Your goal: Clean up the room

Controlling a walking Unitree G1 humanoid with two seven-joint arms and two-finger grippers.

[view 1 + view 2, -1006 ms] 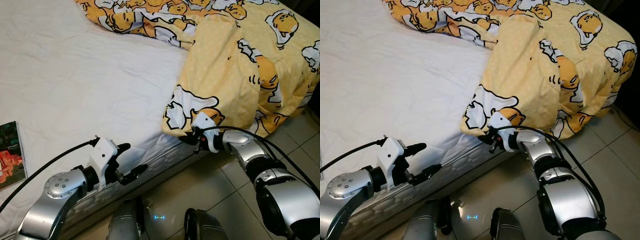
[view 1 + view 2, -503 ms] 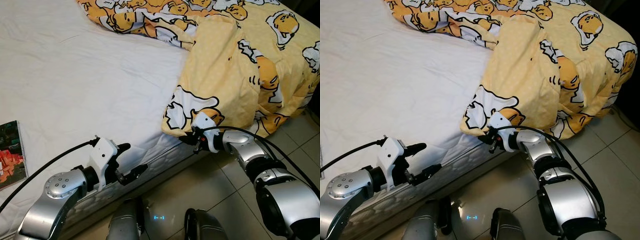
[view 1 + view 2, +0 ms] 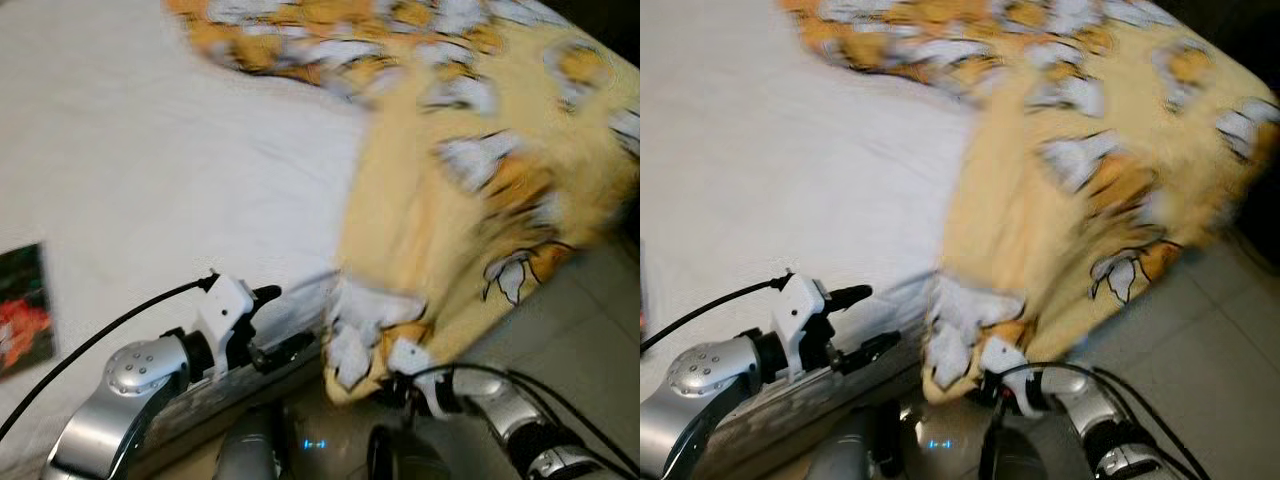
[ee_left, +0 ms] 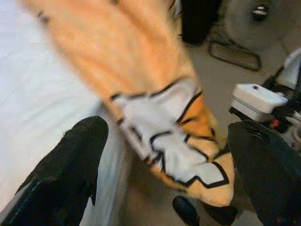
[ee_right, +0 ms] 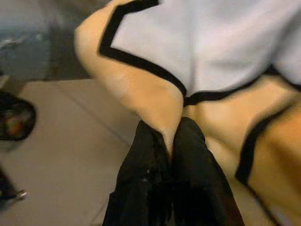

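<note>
The right gripper [image 5: 171, 141] is low down by the near edge of the bed, out over the tiled floor [image 3: 585, 330], with its silver forearm bent inward from the robot's right. Its two black fingers [image 5: 193, 141] are pressed together on a fold at the corner of the yellow cartoon-print blanket [image 3: 450, 220], so the cloth is pinched fast between them. In the head views the right gripper [image 3: 395, 385] sits just under the hanging corner of the blanket, which drapes down past the edge of the mattress [image 3: 260, 365].

The left gripper [image 3: 275, 325] reaches forward from the robot's left at the height of the mattress side, its arm bent at the elbow and a black cable trailing back from the wrist. Its fingers [image 4: 77, 155] stand wide apart with nothing between them; the blanket's corner hangs in the gap ahead of them without touching either one.

Farther off, the blanket lies bunched across the far right part of the bed, spilling over the right edge toward the floor. The white sheet [image 3: 150, 150] covers the rest of the bed. A book [image 3: 22, 310] with a dark green and red cover lies on the sheet near the left edge.

The head views are blurred, so the print on the blanket is smeared. The left wrist view shows the white, black-outlined patch on the blanket's corner, and the right arm's white wrist housing [image 4: 256, 101] beyond it. The right wrist view shows the pinch itself.
</note>
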